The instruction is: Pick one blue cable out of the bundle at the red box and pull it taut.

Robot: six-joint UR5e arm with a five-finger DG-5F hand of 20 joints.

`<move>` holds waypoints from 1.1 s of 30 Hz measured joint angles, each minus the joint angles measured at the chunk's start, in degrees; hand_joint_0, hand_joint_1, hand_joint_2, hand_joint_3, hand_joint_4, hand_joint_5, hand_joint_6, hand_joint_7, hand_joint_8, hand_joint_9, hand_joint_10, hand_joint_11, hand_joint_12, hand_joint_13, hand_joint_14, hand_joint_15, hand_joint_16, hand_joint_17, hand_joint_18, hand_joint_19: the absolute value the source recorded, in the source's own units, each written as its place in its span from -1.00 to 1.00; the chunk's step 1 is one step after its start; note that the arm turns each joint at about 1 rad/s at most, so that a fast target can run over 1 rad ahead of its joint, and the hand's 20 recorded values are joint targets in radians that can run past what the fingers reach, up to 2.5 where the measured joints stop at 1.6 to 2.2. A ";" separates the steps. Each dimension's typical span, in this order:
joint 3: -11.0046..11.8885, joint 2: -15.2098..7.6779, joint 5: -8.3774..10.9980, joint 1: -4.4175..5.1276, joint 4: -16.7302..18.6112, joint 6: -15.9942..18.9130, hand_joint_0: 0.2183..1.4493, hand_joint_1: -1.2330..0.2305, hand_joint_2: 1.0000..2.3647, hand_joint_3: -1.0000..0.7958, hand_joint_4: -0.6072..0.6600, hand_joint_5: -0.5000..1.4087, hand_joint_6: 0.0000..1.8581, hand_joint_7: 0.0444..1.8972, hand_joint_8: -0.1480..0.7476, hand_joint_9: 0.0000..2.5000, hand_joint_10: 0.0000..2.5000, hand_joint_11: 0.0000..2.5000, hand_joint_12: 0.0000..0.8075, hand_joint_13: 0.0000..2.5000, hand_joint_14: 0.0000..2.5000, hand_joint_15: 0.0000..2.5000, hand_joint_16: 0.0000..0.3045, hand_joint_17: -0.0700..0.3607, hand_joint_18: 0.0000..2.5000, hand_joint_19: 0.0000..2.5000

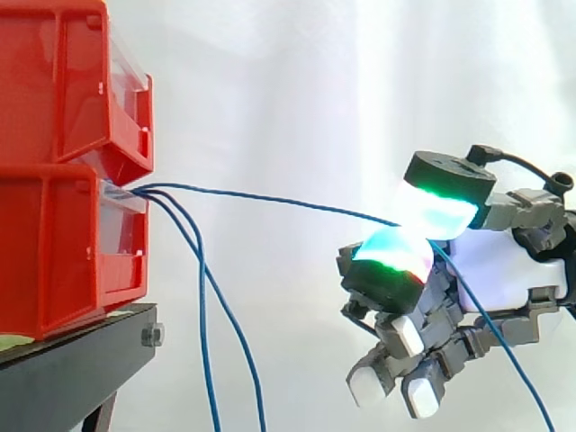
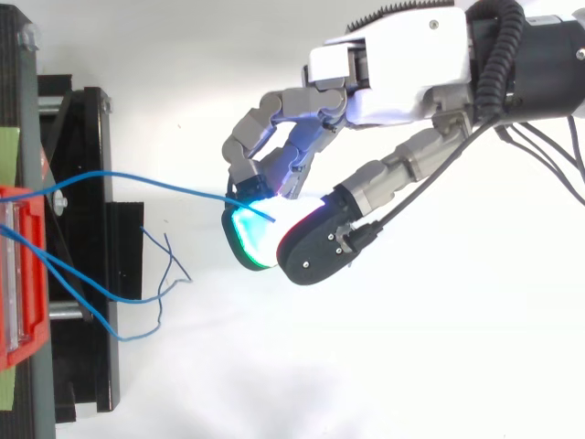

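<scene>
Foremost, the hand [image 1: 504,270] is seen closed in a pinch. One blue cable [image 1: 270,200] is clamped between two glowing pads [image 1: 436,211], one set above the other, lit green, cyan and red. The other fingers are curled underneath, and nothing is held in them. Behind the pinch, the cable's free length is left hanging down past the palm. From the pinch, the held cable is carried in a long, slightly bowed line, clear of any support, to the gap between the two stacked red bins [image 1: 54,252], where it is fed out together with the rest of the bundle. Two other blue cables [image 1: 202,342] are let fall from the same gap and hang slack just off the edge of the black stand [image 1: 72,369]. In the top view their ends are seen looped beside that edge. The bins are set on the stand's top, up against its edge nearest the hand. A white curtain [image 1: 315,90] is hung behind everything.
</scene>
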 measured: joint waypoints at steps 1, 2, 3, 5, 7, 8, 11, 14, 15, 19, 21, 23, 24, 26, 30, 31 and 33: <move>0.00 0.01 0.00 0.00 0.00 -0.01 -0.30 -0.43 -0.96 0.14 -0.03 -0.64 -0.03 0.41 0.09 -0.36 -0.99 -0.44 0.01 -0.60 -0.99 -0.82 -0.63 -0.09 -0.50 -0.71; 0.00 0.00 0.00 0.00 0.00 -0.01 -0.30 -0.44 -0.96 0.14 -0.03 -0.64 -0.03 0.40 0.09 -0.37 -0.99 -0.44 0.00 -0.60 -0.99 -0.82 -0.63 -0.09 -0.50 -0.71; 0.00 0.00 0.00 -0.01 0.00 -0.01 -0.30 -0.44 -0.96 0.13 -0.03 -0.64 -0.03 0.40 0.10 -0.37 -0.99 -0.44 0.01 -0.60 -0.99 -0.83 -0.63 -0.09 -0.50 -0.71; 0.00 -0.01 0.00 -0.01 0.01 -0.02 -0.30 -0.44 -0.96 0.14 -0.03 -0.65 -0.03 0.40 0.09 -0.36 -0.99 -0.45 0.00 -0.60 -0.99 -0.82 -0.63 -0.09 -0.50 -0.72; 0.00 0.00 0.00 0.01 0.01 -0.02 -0.30 -0.44 -0.96 0.13 -0.02 -0.65 -0.03 0.38 0.09 -0.36 -0.99 -0.45 0.00 -0.60 -0.99 -0.83 -0.63 -0.09 -0.51 -0.72; 0.00 0.01 0.00 0.00 0.01 -0.01 -0.31 -0.44 -0.96 0.13 -0.02 -0.65 -0.03 0.38 0.09 -0.37 -0.99 -0.44 0.00 -0.61 -0.99 -0.83 -0.63 -0.09 -0.51 -0.72; 0.00 -0.01 0.00 0.01 0.01 0.00 -0.31 -0.43 -0.96 0.13 -0.02 -0.65 -0.03 0.38 0.09 -0.36 -0.99 -0.44 0.00 -0.61 -0.99 -0.83 -0.63 -0.09 -0.51 -0.73; 0.00 -0.01 0.00 0.00 0.01 -0.02 -0.31 -0.44 -0.96 0.13 -0.02 -0.64 -0.03 0.38 0.09 -0.36 -0.99 -0.44 0.00 -0.61 -0.99 -0.83 -0.63 -0.09 -0.52 -0.72; 0.00 -0.01 0.00 0.00 0.01 -0.02 -0.31 -0.44 -0.96 0.13 -0.02 -0.64 -0.03 0.39 0.09 -0.36 -0.99 -0.44 0.01 -0.61 -0.99 -0.83 -0.63 -0.09 -0.52 -0.72; 0.00 -0.01 0.00 0.01 0.01 -0.03 -0.31 -0.44 -0.96 0.13 -0.03 -0.64 -0.03 0.38 0.09 -0.37 -0.99 -0.44 0.00 -0.61 -0.99 -0.83 -0.63 -0.09 -0.52 -0.73; 0.00 -0.01 0.00 0.00 0.01 -0.03 -0.31 -0.44 -0.96 0.13 -0.02 -0.64 -0.03 0.39 0.09 -0.37 -0.99 -0.44 0.00 -0.61 -0.99 -0.83 -0.63 -0.09 -0.52 -0.72; 0.00 -0.01 0.00 0.00 0.01 -0.03 -0.31 -0.44 -0.96 0.13 -0.03 -0.64 -0.03 0.38 0.09 -0.37 -0.99 -0.45 0.01 -0.61 -0.99 -0.83 -0.63 -0.09 -0.53 -0.73; 0.00 -0.01 0.00 0.00 0.01 -0.03 -0.31 -0.43 -0.96 0.13 -0.03 -0.64 -0.03 0.38 0.09 -0.37 -0.99 -0.44 0.01 -0.61 -0.99 -0.83 -0.63 -0.09 -0.53 -0.72; 0.00 -0.01 0.00 0.00 0.01 -0.03 -0.31 -0.44 -0.96 0.13 -0.02 -0.64 -0.03 0.39 0.10 -0.37 -0.99 -0.44 0.01 -0.61 -0.99 -0.83 -0.63 -0.09 -0.53 -0.72; 0.00 0.00 0.00 0.00 0.01 -0.03 -0.31 -0.43 -0.96 0.12 -0.03 -0.64 -0.03 0.39 0.09 -0.37 -0.99 -0.45 0.00 -0.62 -0.99 -0.83 -0.63 -0.09 -0.53 -0.73; 0.00 -0.01 0.00 0.00 0.01 -0.03 -0.31 -0.43 -0.96 0.12 -0.03 -0.64 -0.03 0.39 0.09 -0.37 -0.99 -0.44 0.00 -0.62 -0.99 -0.83 -0.63 -0.09 -0.54 -0.73; 0.00 -0.01 0.00 0.00 0.00 -0.03 -0.31 -0.44 -0.96 0.12 -0.03 -0.64 -0.03 0.38 0.09 -0.37 -0.99 -0.44 0.00 -0.63 -1.00 -0.84 -0.63 -0.09 -0.54 -0.73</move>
